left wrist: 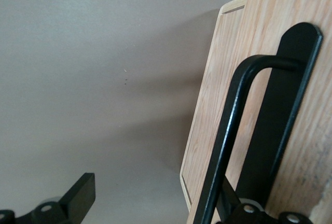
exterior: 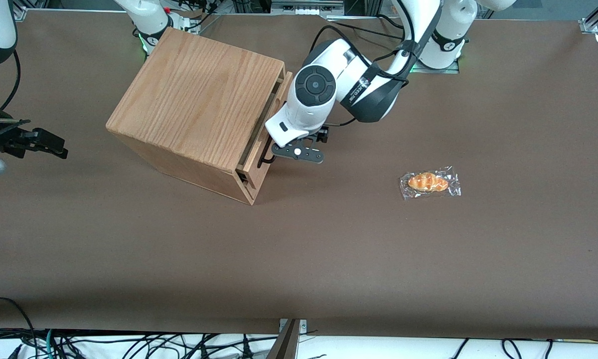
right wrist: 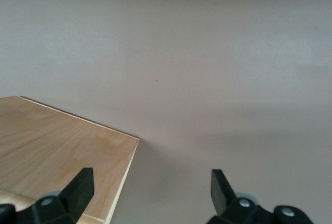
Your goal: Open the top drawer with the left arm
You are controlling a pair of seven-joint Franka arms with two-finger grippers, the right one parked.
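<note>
A brown table (exterior: 329,259) carries an oak-grain cabinet (exterior: 194,99), set at an angle toward the parked arm's end. Its top drawer (exterior: 273,115) stands pulled slightly out of the cabinet face. The left arm (exterior: 339,85) reaches down in front of that drawer, its gripper (exterior: 271,154) at the black bar handle (left wrist: 228,130), fingers spread apart with one finger (left wrist: 78,195) clear over the table and the other against the handle. A plastic-wrapped bread roll (exterior: 429,182) lies well apart, toward the working arm's end.
</note>
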